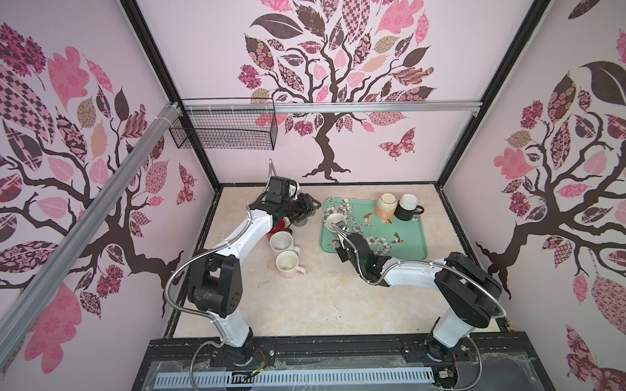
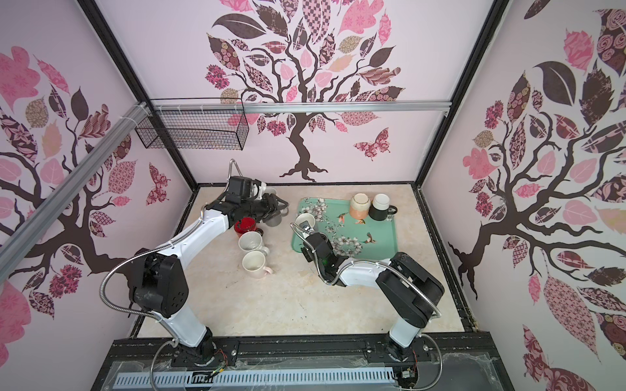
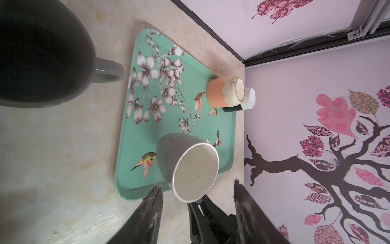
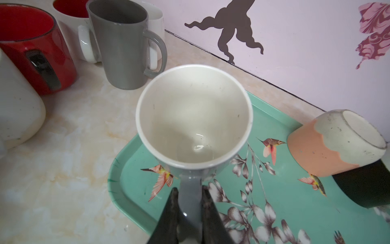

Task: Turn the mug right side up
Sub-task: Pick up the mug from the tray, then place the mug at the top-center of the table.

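I'm reading clock directions off the top views, with 12 o'clock at the back wall. The right gripper is pinching the grey handle of the mug, its jaws drawn narrow on either side of it. The mug, grey outside and white inside, is sitting over the 9 o'clock edge of the teal tray, and it shows there in both top views. Its mouth is facing upward and tipping toward 6 o'clock, toward the right arm. I cannot tell whether its base is touching the tray.

The left gripper is hovering at about 10 o'clock on the table, pointing toward 3 o'clock at the tray, with its jaws standing wide apart and gripping nothing. A tall grey mug is standing upright on the table just beside it.

At the tray's 12 o'clock edge a peach-and-cream cup and a black-and-white mug are resting upside down, side by side and touching.

At 9 o'clock from the tray, a red mug and two white mugs are standing mouth up on the marbled table, running in a line toward 6 o'clock.
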`<action>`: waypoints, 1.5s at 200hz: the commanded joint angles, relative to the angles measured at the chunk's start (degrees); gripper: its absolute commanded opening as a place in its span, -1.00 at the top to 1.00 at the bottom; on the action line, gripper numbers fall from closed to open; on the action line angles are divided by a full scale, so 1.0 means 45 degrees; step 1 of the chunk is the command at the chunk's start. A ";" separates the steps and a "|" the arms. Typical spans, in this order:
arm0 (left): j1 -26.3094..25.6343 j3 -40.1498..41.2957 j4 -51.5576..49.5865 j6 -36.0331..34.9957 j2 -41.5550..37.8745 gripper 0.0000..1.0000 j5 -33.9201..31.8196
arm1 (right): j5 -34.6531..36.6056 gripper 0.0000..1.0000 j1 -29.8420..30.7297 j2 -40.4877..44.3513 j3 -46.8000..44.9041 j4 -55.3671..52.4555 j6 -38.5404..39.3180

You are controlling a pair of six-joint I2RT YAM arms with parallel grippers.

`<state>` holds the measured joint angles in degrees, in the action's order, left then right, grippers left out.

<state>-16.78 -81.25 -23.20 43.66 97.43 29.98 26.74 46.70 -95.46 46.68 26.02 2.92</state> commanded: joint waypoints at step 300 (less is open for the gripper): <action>0.3112 0.2978 -0.0368 -0.2891 -0.3294 -0.08 -0.0487 | -0.6390 -0.16 -0.1484 -0.2810 0.8234 -0.5398 -0.0739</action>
<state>-2.24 -69.93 -27.33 31.99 83.92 26.46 -2.07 41.85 -116.77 81.62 6.50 -0.89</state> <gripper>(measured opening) 0.548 0.570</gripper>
